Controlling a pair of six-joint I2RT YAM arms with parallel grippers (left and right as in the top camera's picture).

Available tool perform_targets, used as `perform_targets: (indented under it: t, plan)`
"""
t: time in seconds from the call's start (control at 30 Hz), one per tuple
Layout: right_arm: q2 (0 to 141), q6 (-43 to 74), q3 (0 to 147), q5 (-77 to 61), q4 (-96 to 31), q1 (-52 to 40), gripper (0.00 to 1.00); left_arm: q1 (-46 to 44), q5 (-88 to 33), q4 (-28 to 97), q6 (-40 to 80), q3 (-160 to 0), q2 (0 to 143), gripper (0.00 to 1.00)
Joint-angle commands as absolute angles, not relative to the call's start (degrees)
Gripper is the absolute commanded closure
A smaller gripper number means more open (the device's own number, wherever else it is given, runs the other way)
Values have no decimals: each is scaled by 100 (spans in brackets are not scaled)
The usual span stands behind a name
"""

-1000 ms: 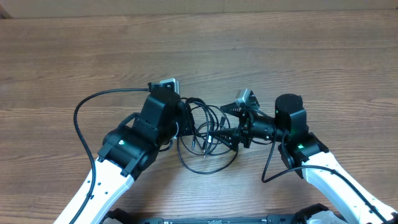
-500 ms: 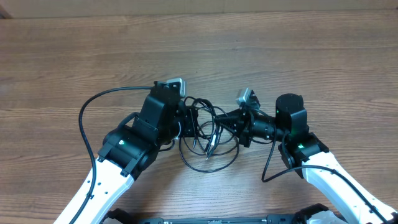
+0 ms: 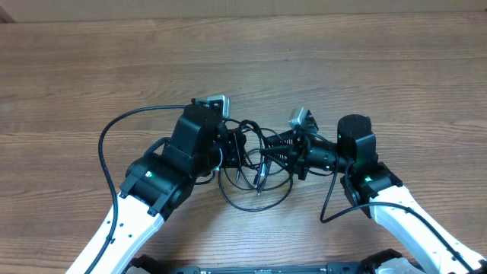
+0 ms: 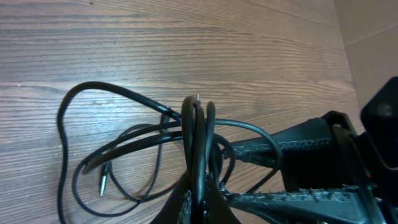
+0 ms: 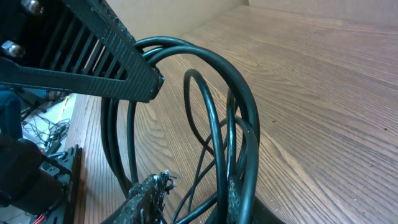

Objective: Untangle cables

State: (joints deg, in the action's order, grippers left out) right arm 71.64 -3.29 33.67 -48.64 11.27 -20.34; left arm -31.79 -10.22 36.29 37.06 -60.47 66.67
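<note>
**Overhead:** The left gripper [image 3: 237,148] is clamping a bundle of thin black cables [image 3: 255,199] near the middle of the wooden tabletop [image 3: 342,68], its jaws pressed together on the strands. The right gripper [image 3: 265,157] is facing the left gripper from just beside it, with its tips reaching into the same tangle. Loose loops are hanging above the wood on the robot's side of the left gripper.

**Left wrist:** Several loops are standing upright out of the left gripper's closed jaws. Other strands are hanging above the wood from the left gripper, and one is ending in a small plug [image 4: 102,185]. The right gripper's two ribbed jaws are coming in beside the left gripper, set apart, with a cable crossing between them.

**Right wrist:** The right jaws are standing apart. The upper one is touching the top of the arched loops, and the loops are running through the gap without being clamped.
</note>
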Motion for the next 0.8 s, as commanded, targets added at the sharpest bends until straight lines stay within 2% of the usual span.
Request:
perform_targets:
  t: [0.0, 0.07, 0.13, 0.2, 0.23, 0.27, 0.5, 0.77]
  plan:
    - [7150, -351, 3420, -4884, 1146, -2056, 68, -3159, -1269, 3548, 3573, -6097, 6687, 96]
    - [7150, -351, 3420, -4884, 1146, -2056, 69, -3159, -1369, 3529, 3573, -6097, 6687, 96]
    - [7150, -351, 3420, -4884, 1146, -2056, 78, -3159, -1387, 3498, 3575, -6097, 6687, 96]
    - [7150, -351, 3420, -4884, 1146, -2056, 79, -3159, -1417, 3474, 3573, -6097, 6687, 96]
    - [7150, -351, 3420, -4875, 1146, -2056, 77, -3159, -1461, 3461, 3568, -6097, 6687, 96]
    - [7150, -349, 3420, -4836, 1144, -2056, 60, -3159, -1492, 3441, 3544, -6097, 6687, 96]
    - [7150, -349, 3420, -4755, 1111, -2056, 57, -3159, -1503, 3441, 3465, -6097, 6687, 96]
    - [7150, -349, 3420, -4755, 1111, -2056, 86, -3157, -1487, 3439, 3468, -6097, 6687, 96]
